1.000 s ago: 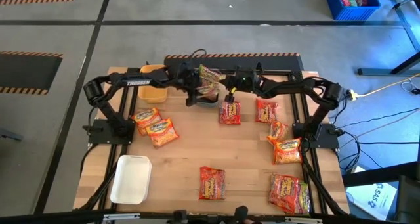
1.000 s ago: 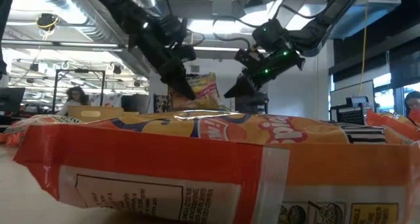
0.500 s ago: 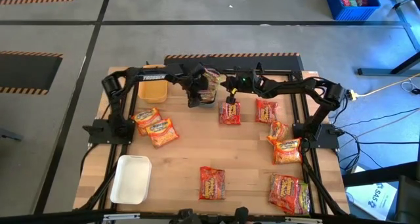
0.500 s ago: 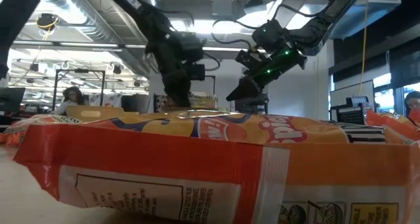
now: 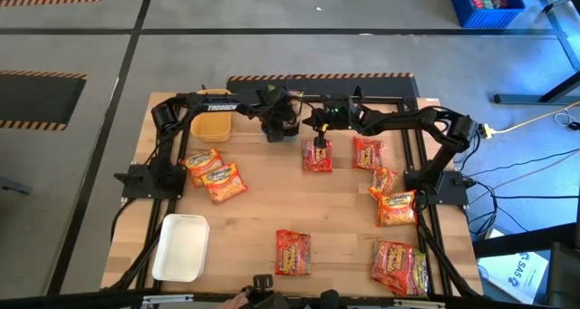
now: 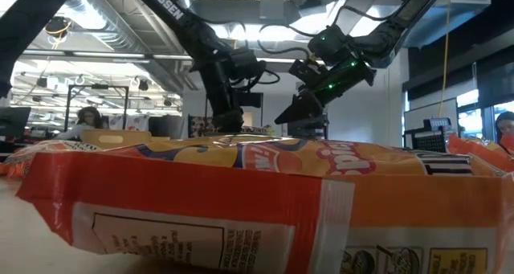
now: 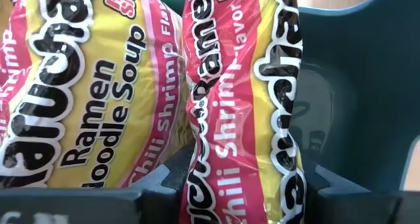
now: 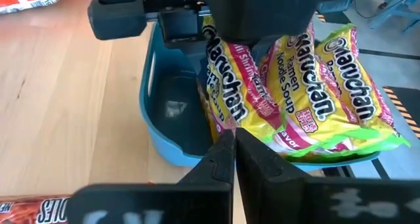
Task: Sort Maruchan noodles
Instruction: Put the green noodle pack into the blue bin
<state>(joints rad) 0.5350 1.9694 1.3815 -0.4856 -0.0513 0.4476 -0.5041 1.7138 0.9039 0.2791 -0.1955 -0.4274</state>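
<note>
Over the blue-grey tray (image 8: 164, 112) at the table's far middle, my left gripper (image 5: 283, 126) is shut on a yellow-and-pink Maruchan noodle packet (image 7: 243, 86). That packet stands inside the tray beside two more packets (image 8: 315, 86), which lean on the tray's far rim. Just to the right, my right gripper (image 8: 234, 152) hangs shut in the air with nothing in it, above a red packet (image 5: 317, 155) lying flat on the table. My left gripper pinches the packet's upper end (image 8: 216, 40) between its two fingers, coming steeply from above. The packet is squeezed narrow between the fingers (image 7: 85, 207). It stands on end in the tray, its lower end down by the tray floor, against the neighbouring packet (image 7: 85, 86).
A yellow tray (image 5: 210, 125) sits at the far left and a white tray (image 5: 181, 247) at the near left. Several red and orange packets lie scattered, at the left (image 5: 216, 175), the right (image 5: 390, 196) and near the front edge (image 5: 293, 252). One packet (image 6: 241, 194) fills the low view.
My left gripper has carried its packet down into the blue-grey tray, tipping to point more steeply downward. The packet, held up clear of the tray a second ago, now stands inside it.
</note>
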